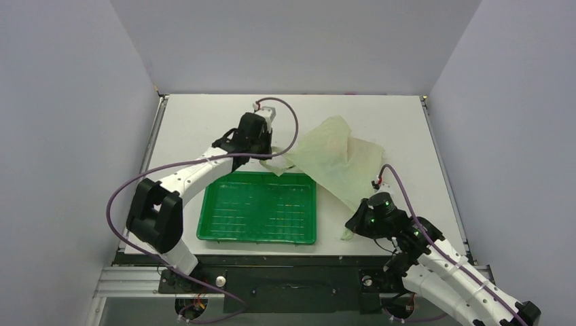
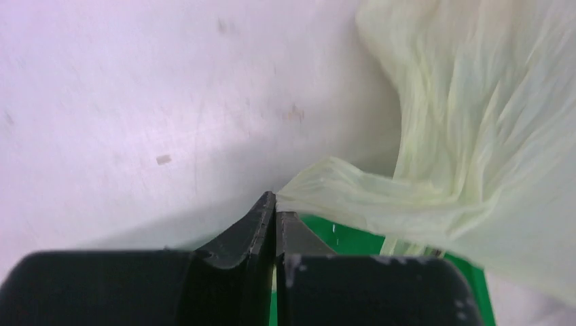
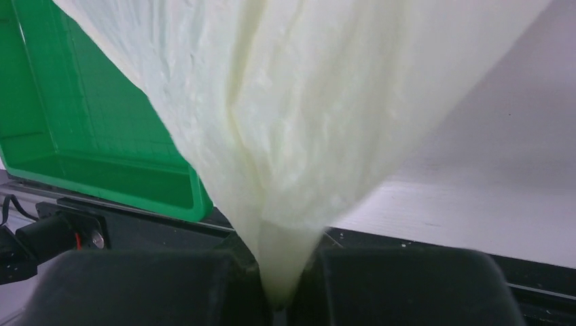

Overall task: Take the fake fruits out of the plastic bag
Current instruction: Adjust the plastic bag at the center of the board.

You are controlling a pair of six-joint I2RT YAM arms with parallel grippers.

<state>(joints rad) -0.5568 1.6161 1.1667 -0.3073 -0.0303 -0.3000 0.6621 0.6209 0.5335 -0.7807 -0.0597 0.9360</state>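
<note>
The plastic bag, pale yellowish-green and crinkly, hangs stretched above the table between my two grippers. My left gripper is past the tray's far edge and is shut on the bag's left end. In the left wrist view its jaws are pressed together at the bag. My right gripper is near the tray's right front corner and is shut on the bag's lower end. In the right wrist view the bag funnels down into the gripper. No fake fruits show in any view.
A rigid green tray with nothing in it lies at the front middle of the white table. It also shows in the left wrist view and the right wrist view. Grey walls enclose the table on three sides.
</note>
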